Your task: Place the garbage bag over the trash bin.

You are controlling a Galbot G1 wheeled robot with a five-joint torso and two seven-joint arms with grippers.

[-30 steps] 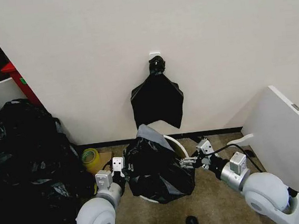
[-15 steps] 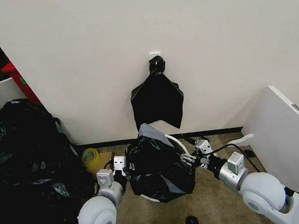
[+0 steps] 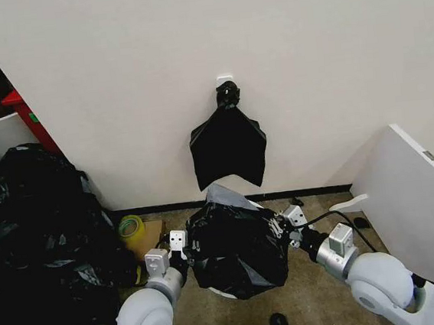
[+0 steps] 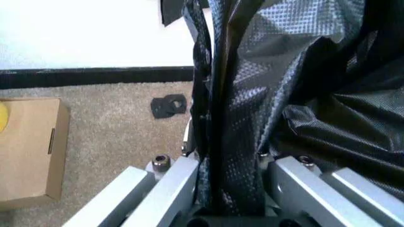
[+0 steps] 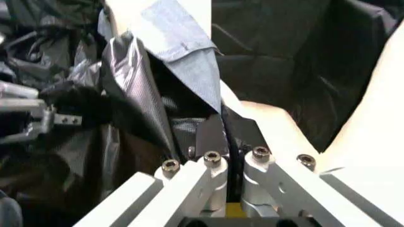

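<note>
The garbage bag [image 3: 236, 245], glossy black and billowy, is stretched between my two grippers low in front of me. It covers most of the trash bin, of which a white sliver [image 3: 216, 291] shows beneath the bag. My left gripper [image 3: 185, 246] is shut on the bag's left edge; the left wrist view shows a fold of the bag [image 4: 303, 94] pinched in the gripper [image 4: 227, 175]. My right gripper [image 3: 281, 229] is shut on the right edge. In the right wrist view it [image 5: 227, 142] clamps the film beside the bin's cream rim [image 5: 277, 127].
A flat black bundle [image 3: 229, 142] hangs from a wall hook behind the bin. A heap of black bags [image 3: 32, 234] fills the left. A yellow tape roll [image 3: 131, 227] and cardboard box [image 4: 31, 146] sit left of the bin, a white panel [image 3: 421, 204] leans right, a small black object [image 3: 279, 323] lies on the floor.
The bag has spread wider and shifted right over the bin, hiding the rim that showed at the back. My left gripper moved slightly right with it; my right gripper hardly moved.
</note>
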